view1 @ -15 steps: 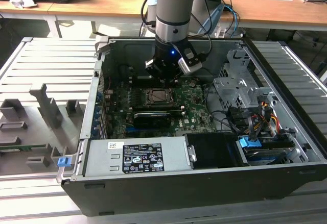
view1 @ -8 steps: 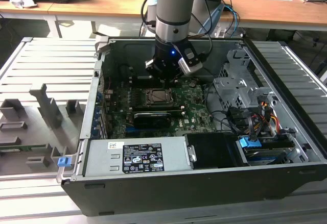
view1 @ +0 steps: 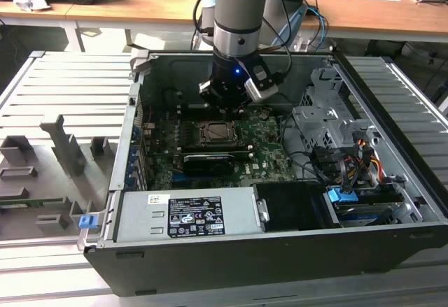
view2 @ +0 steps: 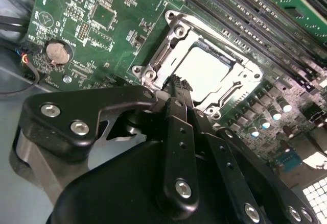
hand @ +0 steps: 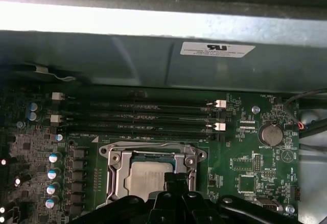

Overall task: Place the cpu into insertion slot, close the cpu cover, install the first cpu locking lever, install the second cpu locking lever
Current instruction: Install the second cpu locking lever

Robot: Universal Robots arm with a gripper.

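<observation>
Exterior view, pincer above cpu, expansion card beside

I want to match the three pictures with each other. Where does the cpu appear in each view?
Exterior view: the cpu sits in its socket at the middle of the motherboard, just below the arm.
Second wrist view: the cpu lies inside the cpu cover, just beyond the black pincer.
First wrist view: the cpu lies below the memory slots.
Shared landmark in both wrist views: the coin battery.
</observation>
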